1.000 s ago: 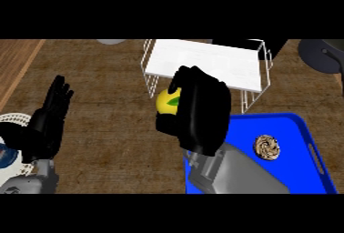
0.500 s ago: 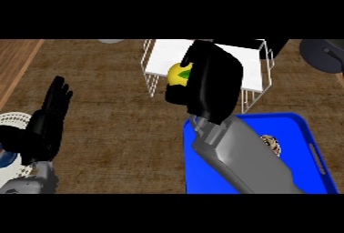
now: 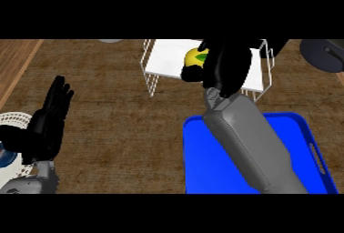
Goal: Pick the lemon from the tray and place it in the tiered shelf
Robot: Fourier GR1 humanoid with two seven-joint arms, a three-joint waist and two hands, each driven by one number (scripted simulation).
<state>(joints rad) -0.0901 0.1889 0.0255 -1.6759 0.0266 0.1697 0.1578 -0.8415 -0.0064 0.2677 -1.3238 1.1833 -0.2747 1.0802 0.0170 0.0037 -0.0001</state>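
lemon held over the white shelf

the blue tray [image 3: 201,136] lies at the lower right of the counter, and the grey right forearm [image 3: 252,141] crosses over it, hiding part of its floor; nothing can be made out on the bare blue parts that show. the tiered shelf [image 3: 164,63], a white wire-framed rack with a white top panel, stands beyond the tray at the top of the view. the lemon [image 3: 196,57] is above that white panel, at the left side of the right hand [image 3: 225,68].

the lemon is yellow and rounded, with a small green patch on its near face. only its left part shows; the rest is covered by the hand. whether it touches the panel cannot be told.

the right hand's black fingers are curled round the lemon and grip it from the right.

the left hand [image 3: 47,123] rests at the left edge, fingers straight and pointing up, holding nothing. below it lies a white perforated object [image 3: 15,120]. a dark round object [image 3: 322,54] sits at the top right corner.
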